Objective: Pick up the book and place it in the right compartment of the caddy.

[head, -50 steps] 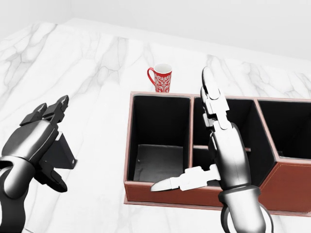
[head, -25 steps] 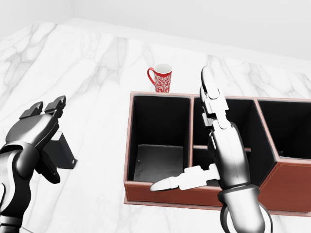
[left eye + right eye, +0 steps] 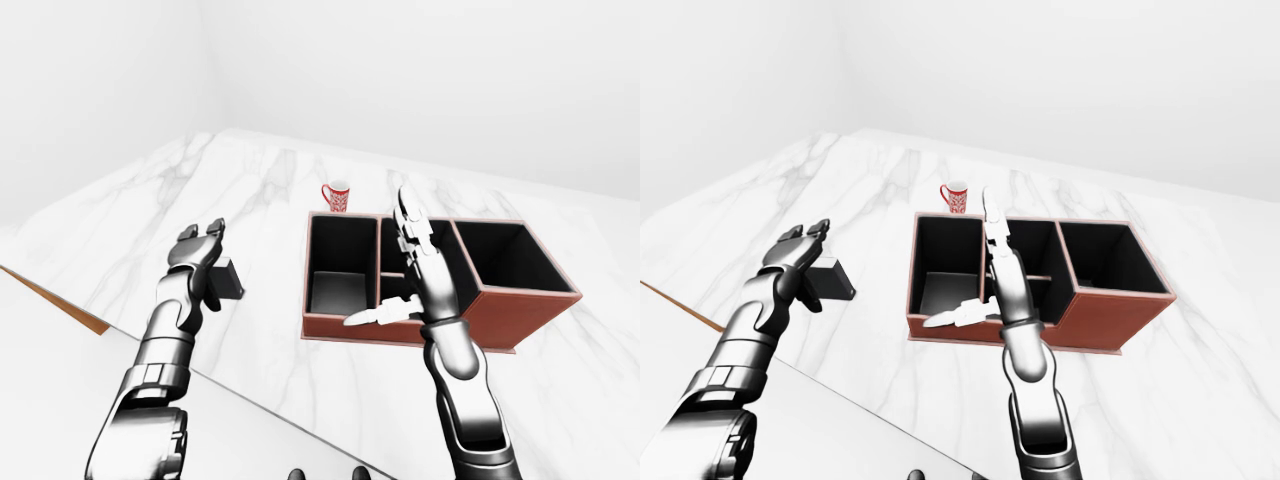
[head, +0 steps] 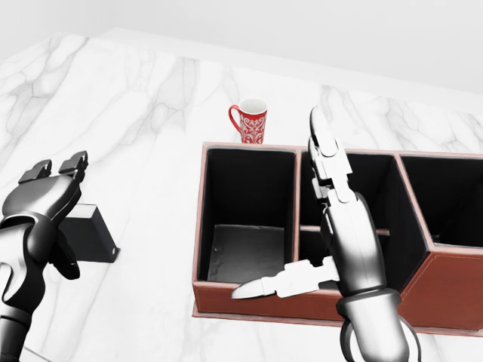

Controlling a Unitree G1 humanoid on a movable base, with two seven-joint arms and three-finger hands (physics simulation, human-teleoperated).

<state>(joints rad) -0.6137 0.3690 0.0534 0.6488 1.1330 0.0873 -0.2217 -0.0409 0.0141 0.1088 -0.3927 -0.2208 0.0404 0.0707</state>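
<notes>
Head view: caddy (image 4: 249,290) compartments hold nothing visible; left hand (image 4: 41,200), open, has drawn back from book (image 4: 87,234); right hand (image 4: 321,226) spread.

No words, numbers, labels or brand marks can be read anywhere in these views. The red mug (image 4: 250,120), standing beyond the fingertips of the right hand (image 4: 332,226), carries only a white ornamental pattern, no lettering. The dark book (image 4: 89,232) by the left hand (image 4: 38,207) and the brown caddy (image 4: 302,305) under the right hand show plain, unmarked faces.
</notes>
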